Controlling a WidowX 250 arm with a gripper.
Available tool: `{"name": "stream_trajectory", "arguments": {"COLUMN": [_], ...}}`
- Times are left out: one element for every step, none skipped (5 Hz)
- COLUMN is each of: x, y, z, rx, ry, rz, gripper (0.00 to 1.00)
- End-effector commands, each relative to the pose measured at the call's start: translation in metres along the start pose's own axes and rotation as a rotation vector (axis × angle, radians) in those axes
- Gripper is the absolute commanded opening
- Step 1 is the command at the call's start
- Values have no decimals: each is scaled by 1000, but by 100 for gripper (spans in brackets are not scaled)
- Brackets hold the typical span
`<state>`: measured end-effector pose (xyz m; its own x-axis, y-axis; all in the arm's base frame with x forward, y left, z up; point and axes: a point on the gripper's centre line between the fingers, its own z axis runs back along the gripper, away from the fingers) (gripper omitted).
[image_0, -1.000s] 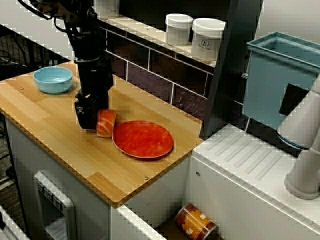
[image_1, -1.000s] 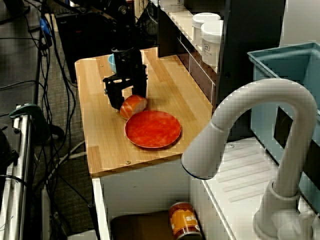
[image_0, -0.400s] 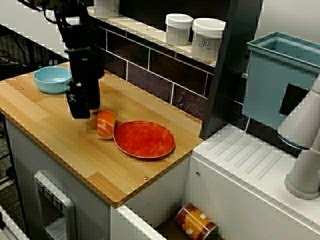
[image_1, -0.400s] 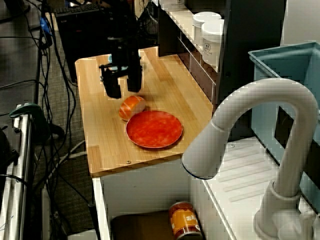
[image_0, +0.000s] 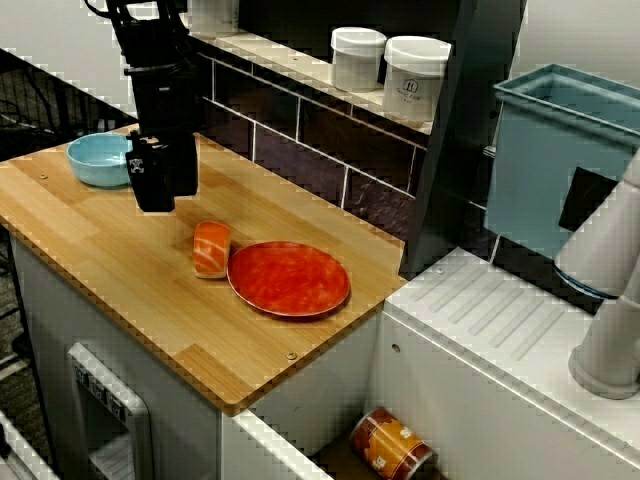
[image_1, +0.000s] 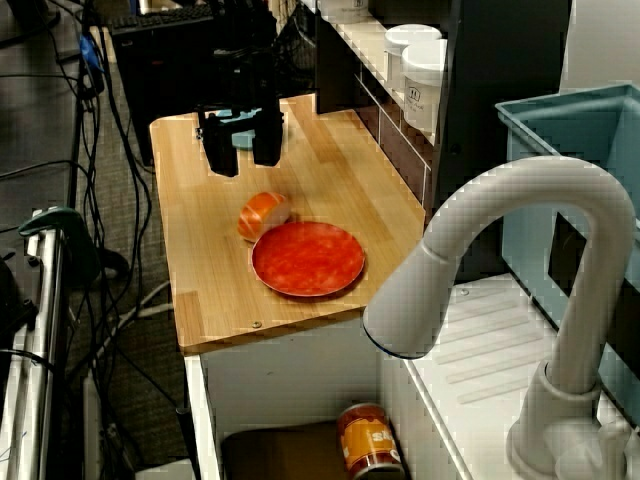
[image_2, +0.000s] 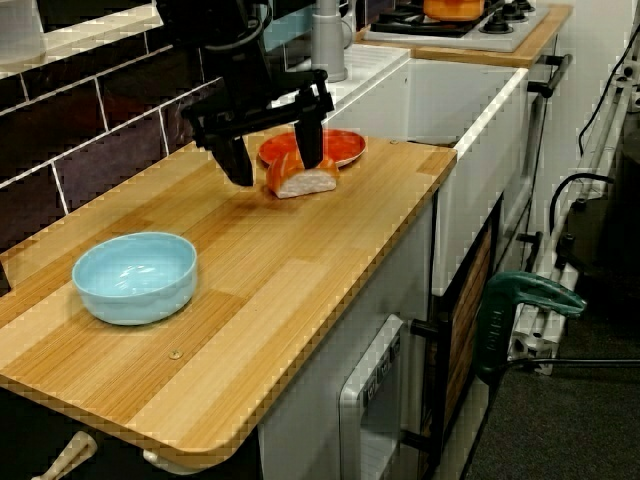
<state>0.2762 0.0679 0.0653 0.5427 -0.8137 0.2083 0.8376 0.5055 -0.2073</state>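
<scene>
Hovering over table (image_0: 90, 230) with pincer (image_1: 238, 160) spread, gripping nothing. Nearest: salmon sushi piece (image_0: 211, 249), lying on table against red plate (image_0: 288, 279) rim (touching, by the look). Worth moving at height, well clear of blue bowl (image_0: 103, 158).

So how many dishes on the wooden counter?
2. A blue bowl at one end of the wooden counter; a red plate at the other end, beside the orange food piece. None seem hidden.
</scene>
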Motion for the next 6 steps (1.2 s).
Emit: {"name": "stream_trajectory", "arguments": {"x": [14,25,33,37,38,38], "y": [-8,-12,-15,-15,-10,-12], "z": [38,40,41,44,41,32], "rx": [144,164,201,228,203,208], "ry": [-9,-35,-101,-159,-185,-226], "rz": [253,421,651,890,1089,1201], "gripper": [100,100,100,100,100,100]}}
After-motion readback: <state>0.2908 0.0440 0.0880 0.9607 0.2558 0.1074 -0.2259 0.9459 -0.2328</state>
